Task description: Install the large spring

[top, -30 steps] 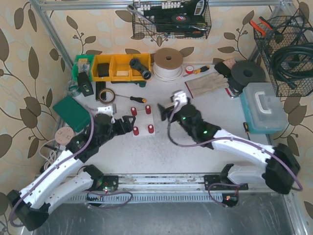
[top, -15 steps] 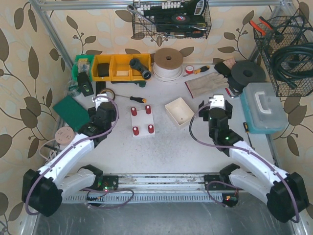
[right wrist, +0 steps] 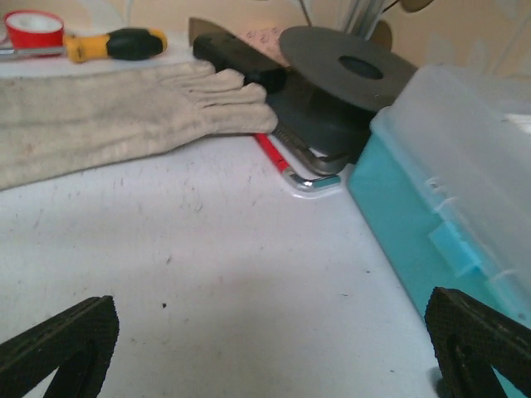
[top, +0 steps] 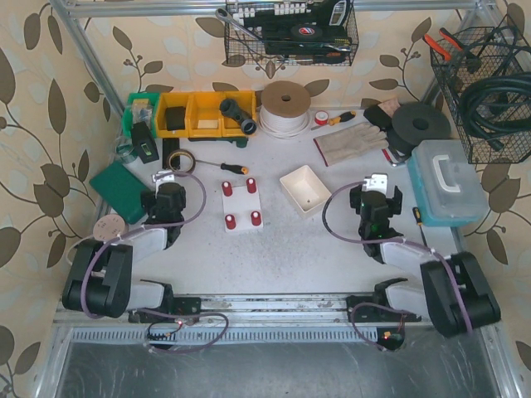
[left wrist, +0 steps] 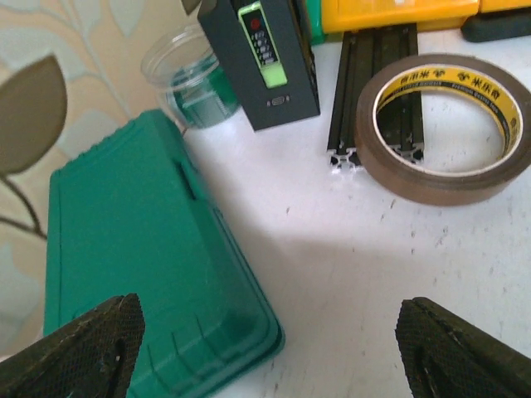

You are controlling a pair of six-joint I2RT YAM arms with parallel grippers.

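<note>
The left gripper (left wrist: 265, 348) is hovering, fingers spread wide, at nine o'clock of the white base (top: 241, 204). Four red posts (top: 251, 185) are standing upright there, long axes vertical. I cannot tell which is the large spring. At three o'clock, the right gripper (right wrist: 265, 352) is gaping.

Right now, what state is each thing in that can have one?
Left tool, open, empty.
Right tool, open, empty.
Teal box, lid shut.
Green case, shut.
Tray, upright, empty.
Posts, four, all upright.
Tape roll, lying flat.
</note>
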